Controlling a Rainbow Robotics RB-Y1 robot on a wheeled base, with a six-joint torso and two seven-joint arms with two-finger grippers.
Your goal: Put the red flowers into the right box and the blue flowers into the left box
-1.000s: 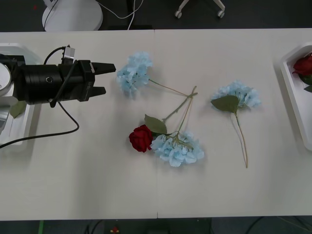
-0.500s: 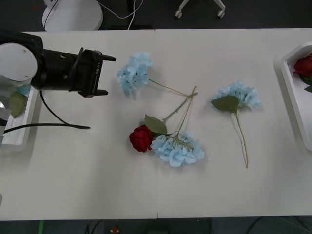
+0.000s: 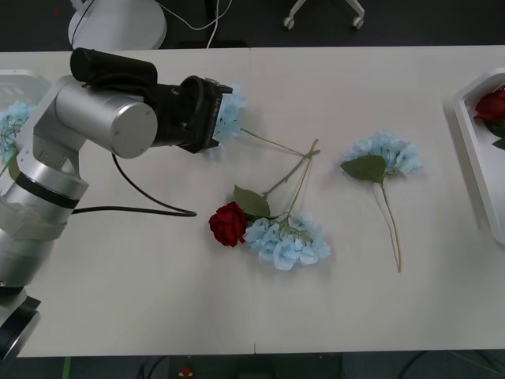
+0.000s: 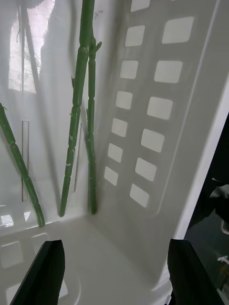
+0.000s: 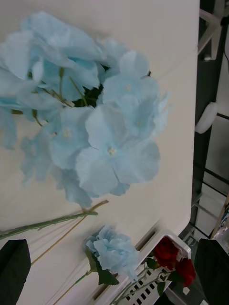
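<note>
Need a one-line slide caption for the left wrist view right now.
Left gripper, open, hovers over a blue flower on the table.

Your left arm reaches in from the near left, its silver links bent at the elbow and its black wrist angled down over the counter toward the right. Your left claw (image 3: 222, 117) sits at the tip, fingers (image 5: 14, 269) spread apart with nothing between them. Your right claw (image 4: 114, 271) is also spread, fingers wide at both corners.
</note>
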